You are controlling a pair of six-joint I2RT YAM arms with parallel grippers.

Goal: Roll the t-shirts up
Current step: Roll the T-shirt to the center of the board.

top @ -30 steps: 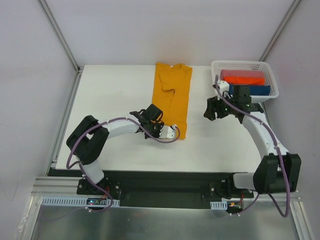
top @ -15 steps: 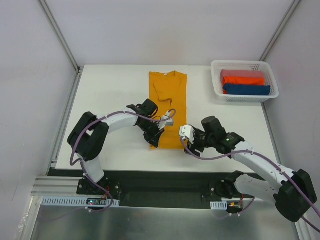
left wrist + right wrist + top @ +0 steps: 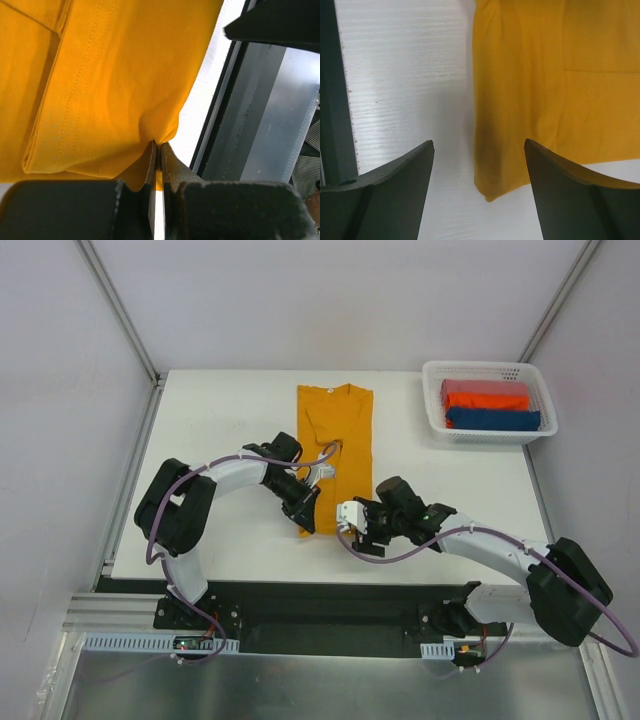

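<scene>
The mustard-yellow cloth t-shirt with short sleeves lies folded into a long narrow strip in the middle of the white bench, with its collar at the far end. The left end effector is closed tight on the near left corner of the shirt and pinches a small fold of cloth. The right end effector stands wide and holds nothing; the near right corner of the shirt lies between its 2 fingers. A white plastic basket at the far right holds folded red and blue cloths.
</scene>
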